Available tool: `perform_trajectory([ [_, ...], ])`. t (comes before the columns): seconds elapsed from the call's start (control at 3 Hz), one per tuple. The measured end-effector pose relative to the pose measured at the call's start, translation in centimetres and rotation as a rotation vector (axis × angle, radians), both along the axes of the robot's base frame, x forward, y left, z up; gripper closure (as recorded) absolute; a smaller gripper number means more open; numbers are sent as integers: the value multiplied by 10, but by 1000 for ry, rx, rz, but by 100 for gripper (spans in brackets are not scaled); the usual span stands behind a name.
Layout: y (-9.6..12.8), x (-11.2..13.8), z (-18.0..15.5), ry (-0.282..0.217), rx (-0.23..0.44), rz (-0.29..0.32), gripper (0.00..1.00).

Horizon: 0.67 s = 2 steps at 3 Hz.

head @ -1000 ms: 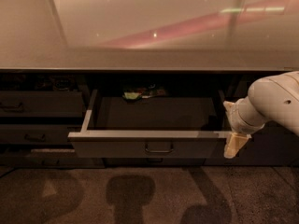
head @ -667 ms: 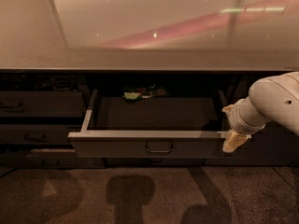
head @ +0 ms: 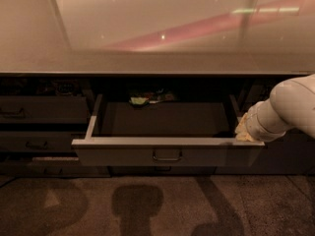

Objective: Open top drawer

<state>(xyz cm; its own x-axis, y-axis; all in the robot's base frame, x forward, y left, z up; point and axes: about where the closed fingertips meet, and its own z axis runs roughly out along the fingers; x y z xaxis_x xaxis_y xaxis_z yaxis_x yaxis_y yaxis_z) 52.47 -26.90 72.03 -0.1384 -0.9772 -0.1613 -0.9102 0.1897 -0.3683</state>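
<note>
The top drawer [head: 118, 156] stands pulled out under the counter, a wide dark front with a small central pull handle [head: 167, 156]. Its dark tray [head: 162, 119] and pale left side rail [head: 91, 123] show. My gripper [head: 244, 131] sits at the drawer's right end, on the top edge of the front near the corner. The pale arm [head: 290, 107] reaches in from the right edge of the camera view. The gripper's tip shows over the drawer front's top edge.
A small green and yellow object [head: 139, 101] lies at the back of the tray. Narrower dark drawer fronts [head: 39, 113] stack at the left, shut. A glossy countertop [head: 147, 28] overhangs everything. Carpeted floor [head: 157, 205] with shadows lies in front.
My gripper has been closing at the drawer front's right corner, on its top edge. The drawer stays open at the same extension.
</note>
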Motion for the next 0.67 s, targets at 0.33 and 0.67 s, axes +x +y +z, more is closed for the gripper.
perform_trajectory([
  [0.33, -1, -1, 3, -4, -2, -3, 89],
  [0.67, -1, -1, 3, -4, -1, -3, 100],
])
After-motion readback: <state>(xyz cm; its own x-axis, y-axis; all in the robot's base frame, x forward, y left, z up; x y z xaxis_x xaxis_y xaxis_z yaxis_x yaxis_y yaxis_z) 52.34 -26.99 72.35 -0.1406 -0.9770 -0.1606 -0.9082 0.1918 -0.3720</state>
